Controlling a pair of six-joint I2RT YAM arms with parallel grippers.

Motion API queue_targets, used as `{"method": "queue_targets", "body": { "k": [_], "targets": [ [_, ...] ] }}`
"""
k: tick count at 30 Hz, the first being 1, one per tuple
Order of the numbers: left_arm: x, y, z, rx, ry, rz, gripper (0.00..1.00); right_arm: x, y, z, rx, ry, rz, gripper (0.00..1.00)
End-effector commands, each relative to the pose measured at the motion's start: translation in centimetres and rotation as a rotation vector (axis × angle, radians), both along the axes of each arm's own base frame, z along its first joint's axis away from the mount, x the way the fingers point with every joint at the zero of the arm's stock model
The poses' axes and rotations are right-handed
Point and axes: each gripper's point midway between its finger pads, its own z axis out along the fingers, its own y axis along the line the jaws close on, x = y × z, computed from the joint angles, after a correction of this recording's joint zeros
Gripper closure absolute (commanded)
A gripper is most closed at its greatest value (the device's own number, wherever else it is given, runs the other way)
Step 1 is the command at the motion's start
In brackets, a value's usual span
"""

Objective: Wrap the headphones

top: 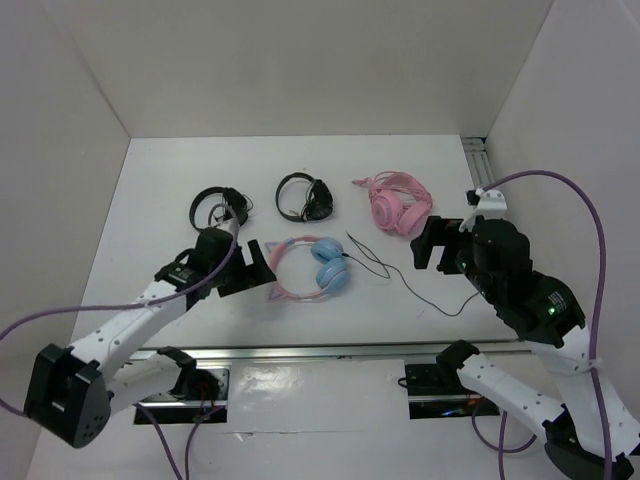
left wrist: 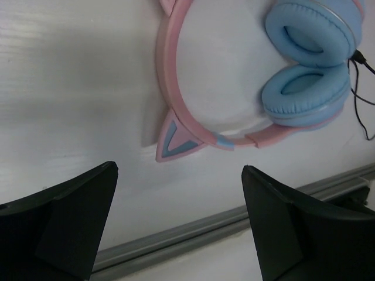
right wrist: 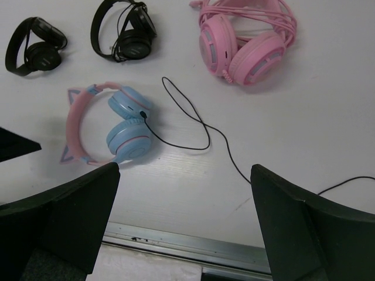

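The left claw (top: 248, 272) (left wrist: 180, 174) is spread wide and holds nothing. It hangs low over the desk (top: 160, 190), and the headphones (top: 312, 266) (left wrist: 304, 64) lie flat just ahead of it. Their pink headband (left wrist: 167, 70) and one cat ear (left wrist: 174, 139) are nearest its fingers, and the blue cups (left wrist: 302, 93) lie beyond, to its right. The right claw (top: 438, 246) (right wrist: 186, 172) also gapes empty, higher up. From it the headphones (right wrist: 126, 126) lie ahead and to its left. Their black cable (top: 400, 277) (right wrist: 199, 126) trails loose across the desk in front of this claw and runs off to its right. Farther ahead lie a pink pair (top: 398, 205) (right wrist: 243, 41) and two black pairs (top: 305, 197) (right wrist: 126, 29).
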Motion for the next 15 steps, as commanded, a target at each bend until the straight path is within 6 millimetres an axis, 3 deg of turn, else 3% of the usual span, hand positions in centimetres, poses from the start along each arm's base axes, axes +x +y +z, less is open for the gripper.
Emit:
{"method": "queue_targets", "body": {
  "k": [1,2,3,7,8,11,15],
  "targets": [
    [4.8,-1.3,1.5,0.040,-0.130,0.091,0.00,0.9,1.1,0.9,0.024,-0.051,0.040,0.00],
    [5.7,-0.9,1.3,0.090,-0.134,0.140,0.00,0.9,1.3,0.9,0.028,-0.048,0.051,0.00],
    [5.4,-1.2,-0.7,0.139,-0.089,0.124,0.00,0.9,1.6,0.7,0.034,-0.045,0.066,0.00],
    [6.8,-2.0,-2.1,0.227,-0.090,0.159,0.00,0.6,2.2,0.6,0.057,-0.053,0.100,0.00],
    [6.8,-1.8,-3.7,0.273,-0.050,0.166,0.00,0.6,2.2,0.6,0.057,-0.053,0.100,0.00],
    [7.7,-1.3,-4.7,0.349,-0.049,0.205,0.03,0.3,2.8,0.2,0.067,-0.037,0.134,0.00],
    [7.5,-1.0,-7.9,0.417,0.001,0.209,0.08,-0.3,2.8,1.0,0.087,-0.079,0.158,0.00]
  ]
}}
